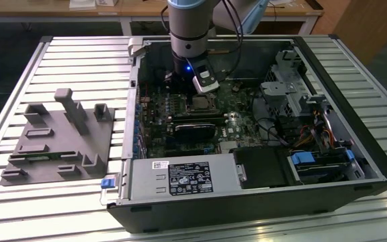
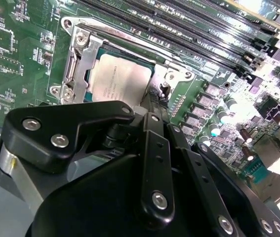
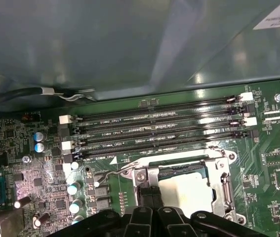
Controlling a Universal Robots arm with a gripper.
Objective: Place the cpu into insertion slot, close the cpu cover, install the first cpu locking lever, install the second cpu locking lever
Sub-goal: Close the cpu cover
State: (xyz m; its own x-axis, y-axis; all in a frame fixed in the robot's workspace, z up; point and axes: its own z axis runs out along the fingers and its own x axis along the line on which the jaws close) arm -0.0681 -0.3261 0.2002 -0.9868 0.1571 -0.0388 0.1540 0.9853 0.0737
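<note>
The black, multi-link metal gripper [image 3: 147, 191] is being held low inside an open dark-grey computer case [image 1: 355, 166]. In the first wrist view its fingertips are being pressed together with only a thin seam between them. Whether anything thin is being pinched there cannot be told.

In the exterior view the gripper is being poised directly over the small square insertion slot [image 1: 200, 104] with its silvery metal rim, set into a green circuit board [image 3: 273, 197]. The cpu [image 2: 121, 76], a small flat square chip with a silver-grey metal top, is being shown seated in that slot, just ahead of the fingertips. The cpu cover [image 3: 222, 183], a thin silvery square metal frame, is being shown lying over the slot, with the chip framed in its window.

A thin, bent, silvery wire lever [image 3: 111, 174] is being shown just beside the fingertips; whether it is latched cannot be told. Long black memory slots [image 3: 154, 131] are being shown beyond the slot, on the side away from the gripper.

A silver-grey power supply box [image 1: 180, 179] is being shown well apart from the gripper. A grey moulded fixture block [image 1: 52, 146] is being shown outside the case, farther still from the gripper, on a slatted metal table [image 1: 18, 60].
</note>
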